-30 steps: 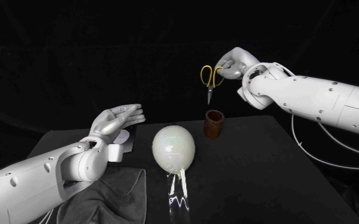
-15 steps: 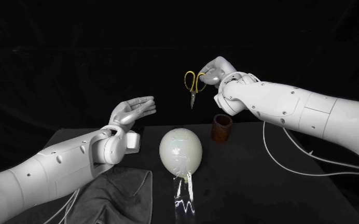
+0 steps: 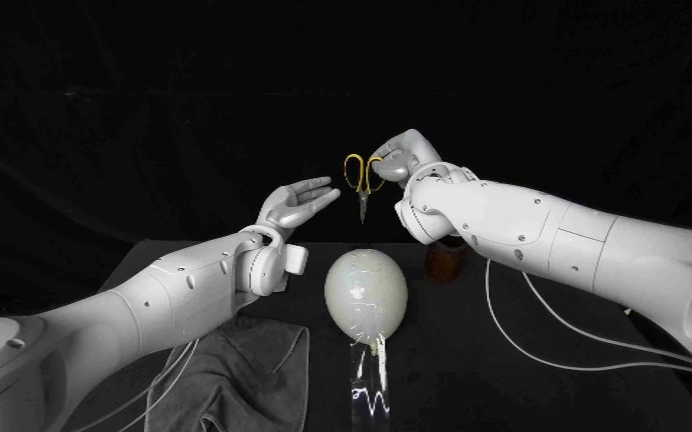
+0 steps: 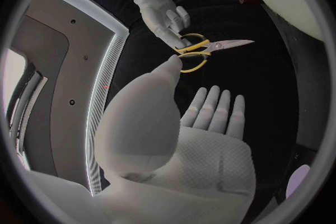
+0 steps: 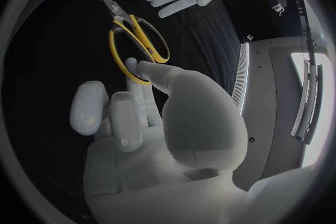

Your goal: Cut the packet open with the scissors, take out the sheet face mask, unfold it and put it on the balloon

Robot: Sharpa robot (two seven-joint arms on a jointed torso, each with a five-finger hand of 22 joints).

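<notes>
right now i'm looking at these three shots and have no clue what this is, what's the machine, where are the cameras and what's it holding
This is a robot with two white arms, each ending in a white hand. The square picture looks down from a camera on its head. The two round ones come from cameras at its wrists, just behind each hand.

The right hand holds yellow-handled scissors up in the air, blades pointing down. The left hand is raised beside them, palm up with fingers apart, holding nothing.

On the black table lies a pale balloon, with a shiny clear strip trailing from it towards the robot. A grey cloth lies on the robot's left, and a brown cylinder stands beside the balloon.
</notes>
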